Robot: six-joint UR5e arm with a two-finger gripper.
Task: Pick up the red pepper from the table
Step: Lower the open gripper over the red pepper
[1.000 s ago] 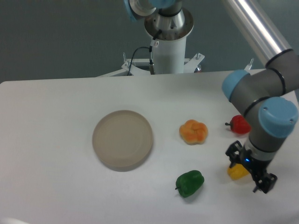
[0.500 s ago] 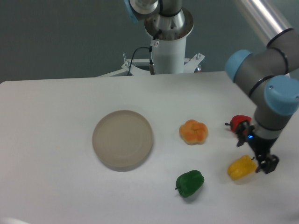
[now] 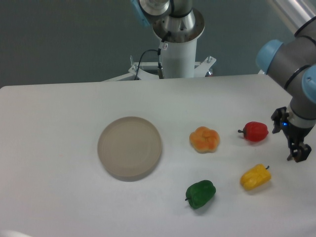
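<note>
- The green pepper (image 3: 200, 193) lies nearest the camera on the white table (image 3: 59, 197), right of centre, resting on its side with its stem pointing left.
- The yellow pepper (image 3: 255, 177) lies to its right and slightly farther back, tilted, with its stem pointing up and to the right.
- The round beige plate (image 3: 130, 147) sits left of centre, well apart from the peppers.
- The orange pepper (image 3: 204, 139) sits to the right of the plate, roughly level with it.
- The red pepper (image 3: 255, 131) lies on the table to the right of the orange one and slightly farther back, its dark stem pointing left.
- The gripper (image 3: 291, 138) hangs at the right edge of the scene, just to the right of the red pepper and not touching it.
- Its two dark fingers (image 3: 299, 152) stand apart with nothing between them, so the gripper is open and empty.
- The robot's base column (image 3: 177, 49) stands beyond the far edge of the table.
</note>
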